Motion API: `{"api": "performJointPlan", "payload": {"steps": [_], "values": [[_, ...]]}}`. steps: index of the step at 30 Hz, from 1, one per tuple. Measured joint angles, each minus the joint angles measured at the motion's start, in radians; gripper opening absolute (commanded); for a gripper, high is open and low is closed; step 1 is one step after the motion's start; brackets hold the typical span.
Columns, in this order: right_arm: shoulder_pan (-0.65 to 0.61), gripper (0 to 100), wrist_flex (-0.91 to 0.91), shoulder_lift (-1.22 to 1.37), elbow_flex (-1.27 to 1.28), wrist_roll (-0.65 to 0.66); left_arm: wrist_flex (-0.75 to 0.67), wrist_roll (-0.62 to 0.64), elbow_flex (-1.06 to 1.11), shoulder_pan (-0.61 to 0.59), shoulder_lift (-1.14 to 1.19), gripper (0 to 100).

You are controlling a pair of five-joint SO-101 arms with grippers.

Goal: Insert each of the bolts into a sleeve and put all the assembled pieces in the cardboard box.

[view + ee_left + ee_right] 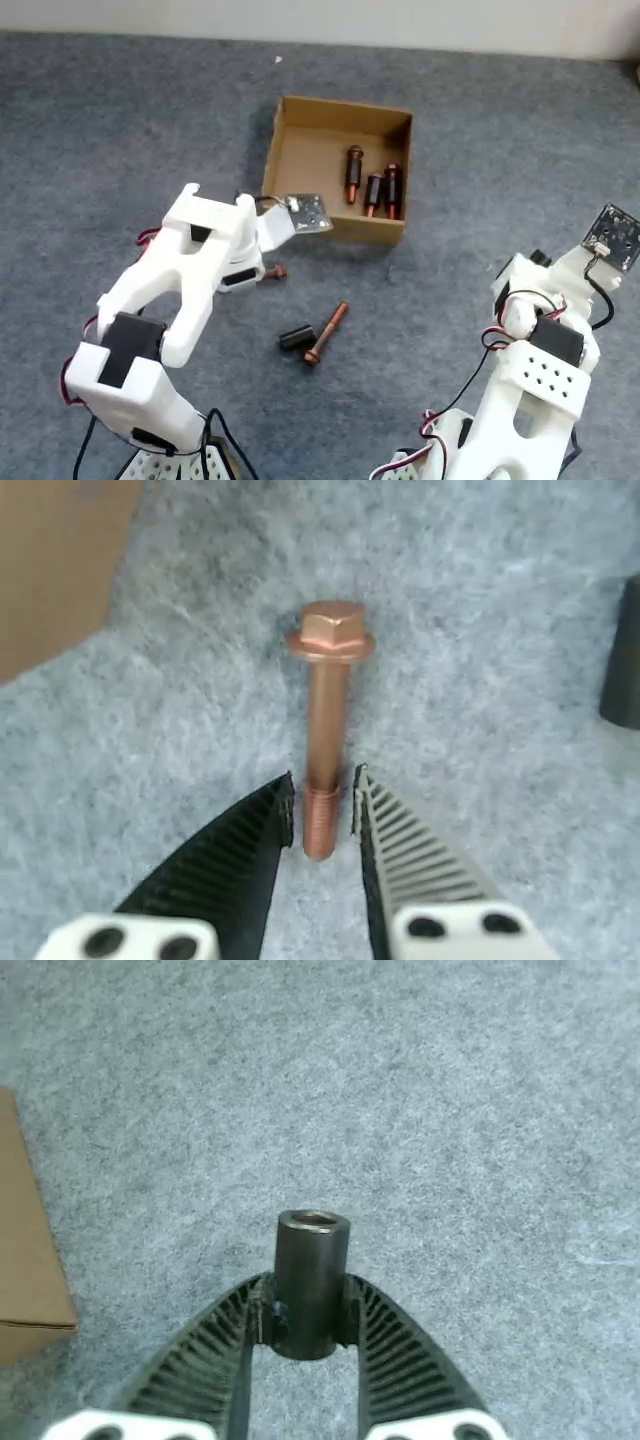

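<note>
A copper bolt (325,730) lies on the grey carpet, its hex head pointing away from my left gripper (322,815). That gripper is open, with its fingers close on either side of the bolt's threaded end. In the high view this bolt (275,271) pokes out from under the left arm, just in front of the cardboard box (300,115). My right gripper (305,1325) is shut on a black sleeve (310,1280), held with its open end up above the carpet. A second bolt (327,332) and a loose black sleeve (296,337) lie mid-table.
Three assembled pieces (372,183) lie inside the box. The box corner (25,1260) sits close to the left gripper. The loose sleeve (622,655) lies near the left gripper. The right arm (540,350) stands at the table's near right, with bare carpet around it.
</note>
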Motion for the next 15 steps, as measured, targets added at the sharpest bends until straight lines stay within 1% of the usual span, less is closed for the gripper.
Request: {"api": "performJointPlan", "payload": {"steps": [4, 11, 15], "values": [[0.0, 0.5, 0.0, 0.0, 0.0, 0.0, -0.015, 0.055, 0.0, 0.048, 0.0, 16], [0.0, 0.5, 0.0, 0.0, 0.0, 0.0, -0.112, 0.12, 0.0, 0.084, 0.0, 16], [0.0, 0.5, 0.0, 0.0, 0.0, 0.0, -0.144, 0.137, 0.0, 0.097, 0.037, 11]]}}
